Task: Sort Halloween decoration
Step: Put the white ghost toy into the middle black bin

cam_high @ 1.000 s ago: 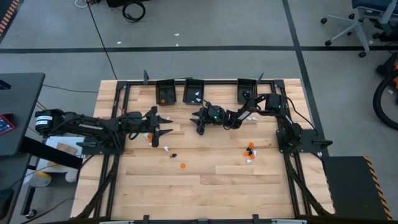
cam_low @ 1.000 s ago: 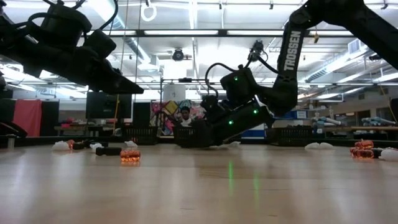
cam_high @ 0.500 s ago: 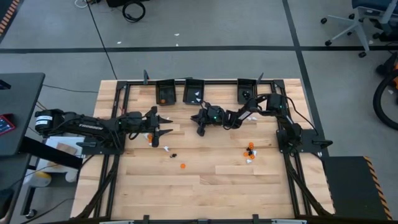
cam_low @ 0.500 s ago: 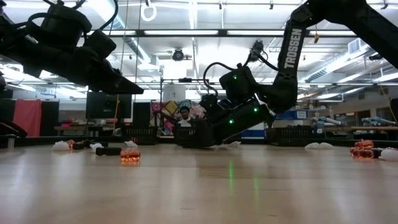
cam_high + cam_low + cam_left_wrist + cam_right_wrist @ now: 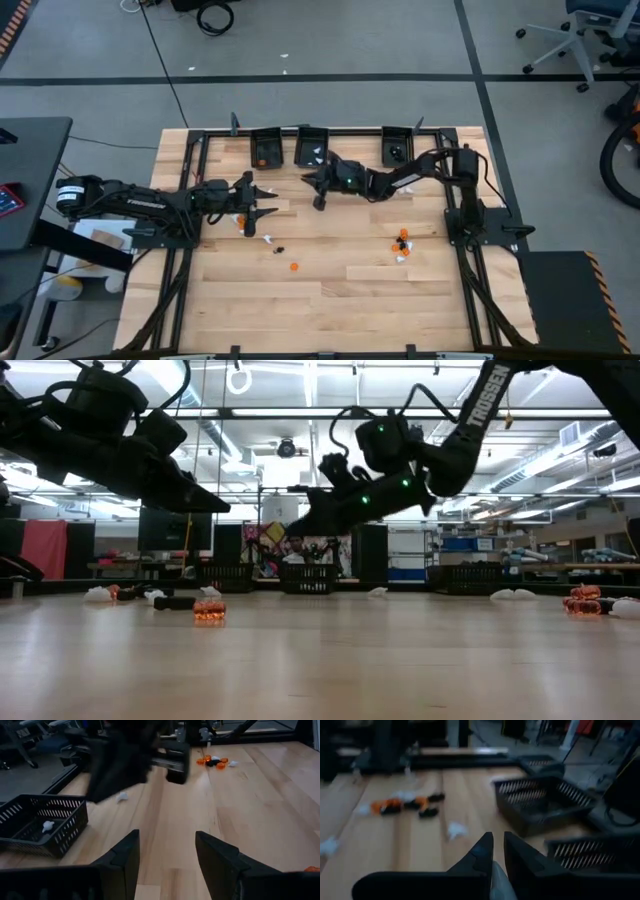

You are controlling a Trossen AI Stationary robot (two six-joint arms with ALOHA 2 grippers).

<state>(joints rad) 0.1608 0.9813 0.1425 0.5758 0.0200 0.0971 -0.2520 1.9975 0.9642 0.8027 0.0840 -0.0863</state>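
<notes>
We are carrying a white trinket (image 5: 496, 876) pinched in our right gripper (image 5: 318, 187), lifted near the middle bin (image 5: 312, 148). Our left gripper (image 5: 262, 212) is hanging with fingers spread above scattered trinkets (image 5: 268, 240). A few pieces are sitting in the bins; another cluster (image 5: 401, 243) is waiting unsorted.

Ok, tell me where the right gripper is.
In the high view the right gripper is near the table's far edge, just in front of the middle bin; the low view shows it raised off the wood.
</notes>
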